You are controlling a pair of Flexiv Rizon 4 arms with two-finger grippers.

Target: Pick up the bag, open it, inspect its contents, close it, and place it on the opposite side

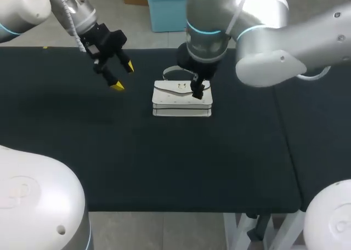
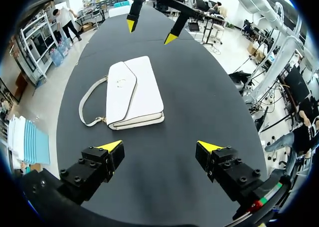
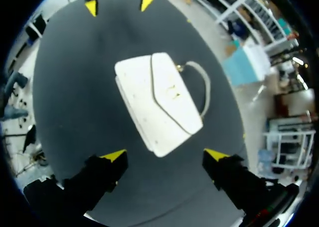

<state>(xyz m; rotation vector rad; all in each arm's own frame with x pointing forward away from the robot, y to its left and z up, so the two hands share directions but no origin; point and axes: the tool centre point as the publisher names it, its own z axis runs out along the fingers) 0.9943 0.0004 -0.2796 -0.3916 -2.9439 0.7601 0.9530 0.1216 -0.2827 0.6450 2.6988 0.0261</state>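
A white bag (image 1: 181, 99) lies flat on the black table with its flap closed and its strap (image 1: 171, 70) looped out on the far side. My right gripper (image 1: 197, 90) hangs directly above the bag's right part; in the right wrist view its fingers stand open (image 3: 165, 155), with the bag (image 3: 159, 100) just ahead and nothing between them. My left gripper (image 1: 123, 77) hovers open to the bag's left, above the table. In its own wrist view (image 2: 160, 147) the bag (image 2: 132, 92) lies ahead, and the right gripper (image 2: 151, 31) shows beyond it.
The black table (image 1: 164, 162) stretches wide on both sides of the bag. A seam (image 1: 286, 129) runs front to back at the right, where a second black section adjoins.
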